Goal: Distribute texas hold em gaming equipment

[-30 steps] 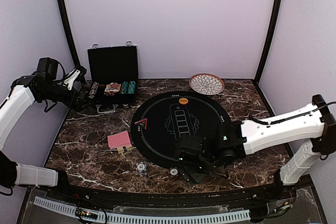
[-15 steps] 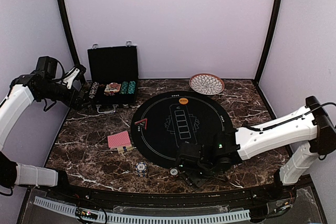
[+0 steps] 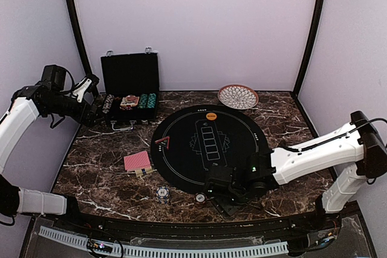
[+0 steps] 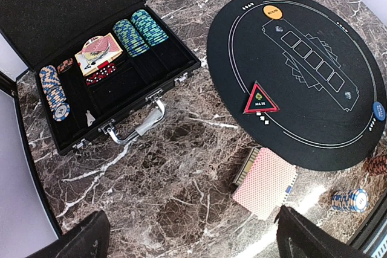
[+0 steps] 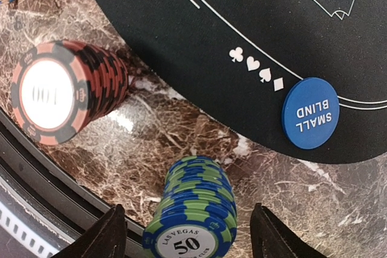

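Standing inside spread right claw (image 5: pixel 190 234): green-blue chip stack (image 5: pixel 195 200), untouched.

Three marker buttons (image 4: pixel 261 98), three loose chip stacks (image 5: pixel 66 89), one loose card pile (image 4: pixel 265 182)

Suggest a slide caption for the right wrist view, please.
Open right pincer flanks a green-and-blue 50 chip stack, beside a 100 chip stack and the blue small-blind button on the black mat.

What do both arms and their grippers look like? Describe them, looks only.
The left arm and right arm both have white shells, black joints and thin black cables looping alongside. The left gripper and right gripper have dark, tapered fingers.
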Motion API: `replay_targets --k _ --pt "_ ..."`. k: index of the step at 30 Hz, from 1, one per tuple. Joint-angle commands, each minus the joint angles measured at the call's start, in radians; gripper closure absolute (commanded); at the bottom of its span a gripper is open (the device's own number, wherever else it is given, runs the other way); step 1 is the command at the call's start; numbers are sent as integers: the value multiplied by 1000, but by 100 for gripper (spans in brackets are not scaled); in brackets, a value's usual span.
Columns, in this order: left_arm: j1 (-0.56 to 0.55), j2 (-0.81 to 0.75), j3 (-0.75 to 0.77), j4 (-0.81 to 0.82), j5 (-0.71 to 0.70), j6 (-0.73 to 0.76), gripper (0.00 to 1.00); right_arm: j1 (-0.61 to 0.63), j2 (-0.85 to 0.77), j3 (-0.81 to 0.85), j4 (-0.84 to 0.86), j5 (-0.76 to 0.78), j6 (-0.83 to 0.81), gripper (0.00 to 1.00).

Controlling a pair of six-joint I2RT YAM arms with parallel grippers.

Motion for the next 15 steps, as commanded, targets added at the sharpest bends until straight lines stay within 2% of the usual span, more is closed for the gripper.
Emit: replay_targets --k 1,15 --pt "6 -25 22 -13 7 -2 1 -10 -1 -3 20 13 -2 31" --pt "6 -24 27 -11 4 -3 1 -24 -2 -7 23 19 -8 42"
